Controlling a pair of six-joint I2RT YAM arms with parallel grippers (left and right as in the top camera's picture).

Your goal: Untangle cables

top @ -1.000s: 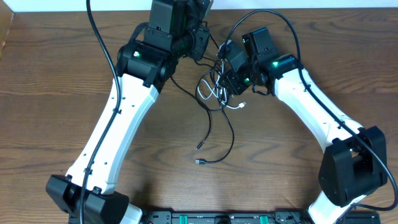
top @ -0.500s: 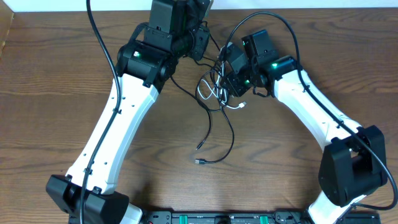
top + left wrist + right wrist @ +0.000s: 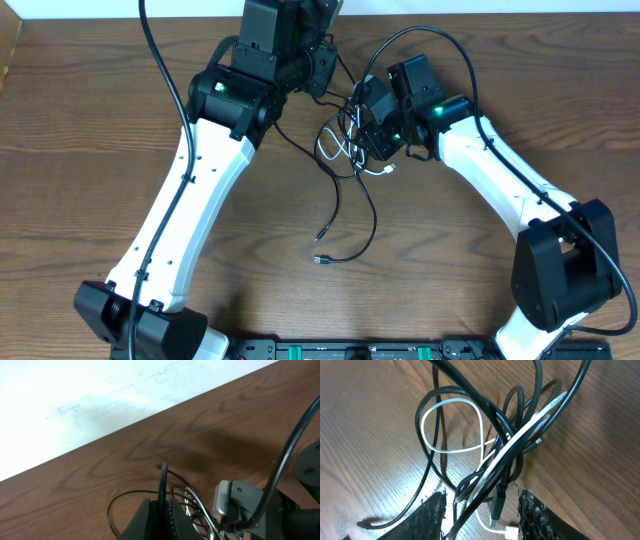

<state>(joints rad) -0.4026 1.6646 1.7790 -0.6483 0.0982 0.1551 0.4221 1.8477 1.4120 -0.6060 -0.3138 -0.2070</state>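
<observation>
A tangle of thin black cables and one white cable lies on the wooden table between my two arms. Two loose black strands trail toward the front and end in small plugs. In the right wrist view the knot of black cords and a white loop sits between my fingers. My right gripper is open around the knot, with a white plug low between the fingers. My left gripper is shut on a black cable, held at the far side of the tangle.
The table's far edge meets a white surface just behind the left gripper. Thick black arm cables run along both white arms. A dark rail lies at the front edge.
The right arm has moved slightly down at the tangle. The left arm and the cables look unchanged.
</observation>
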